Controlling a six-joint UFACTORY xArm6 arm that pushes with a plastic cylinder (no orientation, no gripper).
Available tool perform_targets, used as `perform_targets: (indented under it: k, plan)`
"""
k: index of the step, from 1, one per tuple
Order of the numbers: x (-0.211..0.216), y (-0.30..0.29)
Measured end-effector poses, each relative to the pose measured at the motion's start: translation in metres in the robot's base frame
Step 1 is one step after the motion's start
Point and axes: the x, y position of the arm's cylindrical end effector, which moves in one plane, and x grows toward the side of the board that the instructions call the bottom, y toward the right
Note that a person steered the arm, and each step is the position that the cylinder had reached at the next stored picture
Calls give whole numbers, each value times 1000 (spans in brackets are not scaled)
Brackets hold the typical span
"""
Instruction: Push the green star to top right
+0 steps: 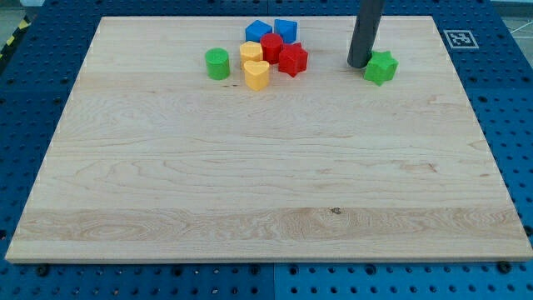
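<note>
The green star (381, 67) lies on the wooden board (266, 183) near the view's top right. My tip (359, 65) stands on the board just left of the star, touching or almost touching its left side. The dark rod rises from there out of the view's top.
A cluster sits at the view's top centre: a green cylinder (217, 63), a yellow block (251, 52), a yellow heart (256, 75), a red block (271, 46), a red star (292, 60) and two blue blocks (258, 32) (286, 30). A marker tag (459, 38) sits off the board's top right corner.
</note>
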Motion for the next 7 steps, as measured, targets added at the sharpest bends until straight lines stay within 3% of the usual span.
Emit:
perform_targets:
  k: [3,7]
  plan:
    - [47,-37]
    - [1,36]
